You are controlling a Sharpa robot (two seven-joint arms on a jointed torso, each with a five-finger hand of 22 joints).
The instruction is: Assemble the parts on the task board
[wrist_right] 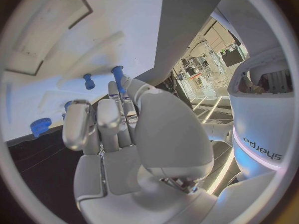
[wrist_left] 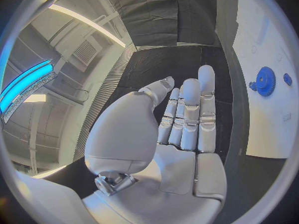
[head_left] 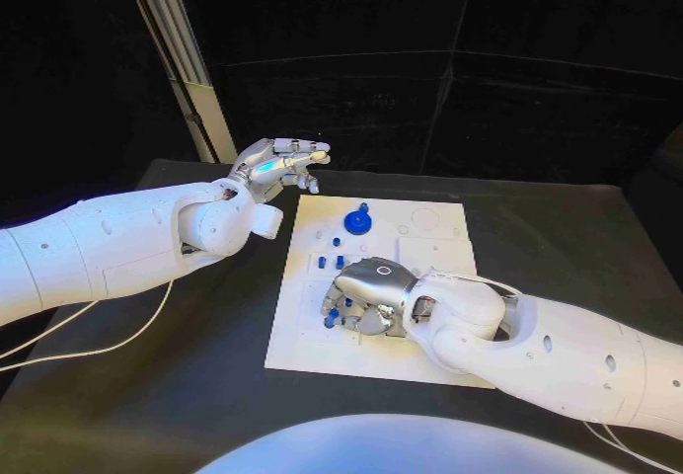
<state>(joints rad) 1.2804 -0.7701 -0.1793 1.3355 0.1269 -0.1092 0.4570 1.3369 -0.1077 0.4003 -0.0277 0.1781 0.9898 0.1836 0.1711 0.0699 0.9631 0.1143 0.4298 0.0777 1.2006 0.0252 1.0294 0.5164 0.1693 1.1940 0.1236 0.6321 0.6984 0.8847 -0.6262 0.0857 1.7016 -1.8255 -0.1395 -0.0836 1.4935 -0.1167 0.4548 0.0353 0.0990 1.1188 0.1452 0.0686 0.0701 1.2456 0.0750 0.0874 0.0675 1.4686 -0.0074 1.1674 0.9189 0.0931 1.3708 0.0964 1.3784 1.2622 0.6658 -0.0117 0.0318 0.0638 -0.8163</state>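
Right hand (head_left: 367, 294) curled down on the task board (head_left: 427, 247) parts; left hand (head_left: 285, 161) empty, fingers straight.

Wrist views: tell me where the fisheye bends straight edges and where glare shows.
Left wrist view: the task board edge curves along the circle's rim, and a bright cyan light strip glares beside the left hand. Right wrist view: the board's edge bows behind the right hand; the lit room beyond is washed out.

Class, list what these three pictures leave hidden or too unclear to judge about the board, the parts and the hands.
1. Head view: the right hand covers the board beneath it; whether it holds a part is hidden.
2. Right wrist view: a blue peg stands by the fingertips; contact is unclear.
3. Left wrist view: the frame's rim cuts off the board beyond the blue gear.
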